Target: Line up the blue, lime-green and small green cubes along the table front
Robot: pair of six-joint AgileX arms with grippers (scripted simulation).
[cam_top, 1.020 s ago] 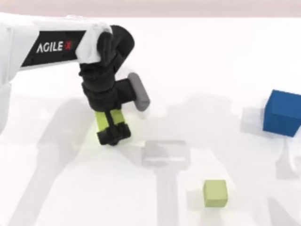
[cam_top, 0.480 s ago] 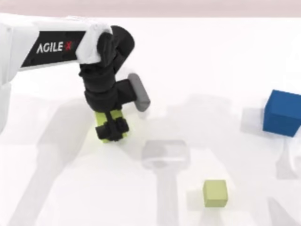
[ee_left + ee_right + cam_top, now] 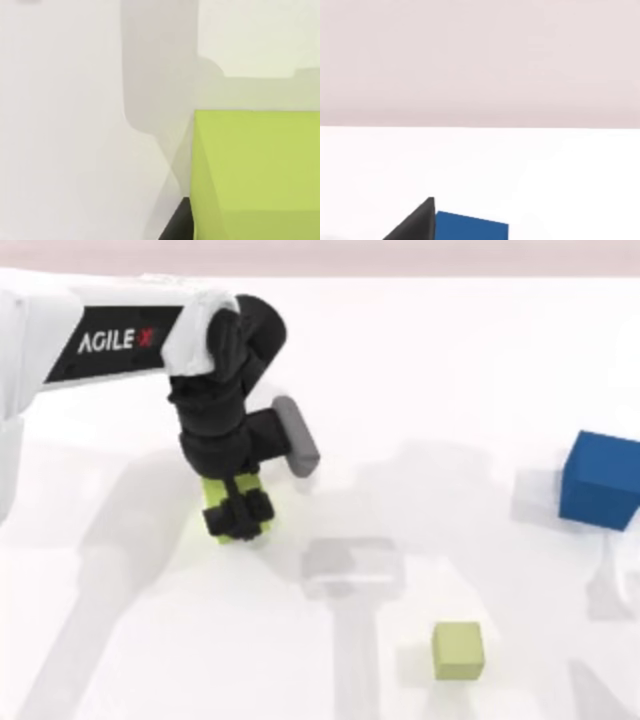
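On the table (image 3: 420, 380), taking the top view as a clock face, the lime-green (image 3: 215, 490) lies at nine o'clock under the left gripper (image 3: 238, 520). The blue (image 3: 600, 480) sits at three o'clock by the right edge, well apart. The small green cube (image 3: 458, 650) lies near five o'clock, between them and nearer the front.

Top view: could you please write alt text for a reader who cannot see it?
The left claw is down over the lime-green cube at the left of the white table. The small green cube sits near the front, and the blue cube at the right edge.

Smooth matt white table (image 3: 420, 370); plain matt blue cube (image 3: 603, 480), lime-green cube (image 3: 255, 175), small green cube (image 3: 458, 650).
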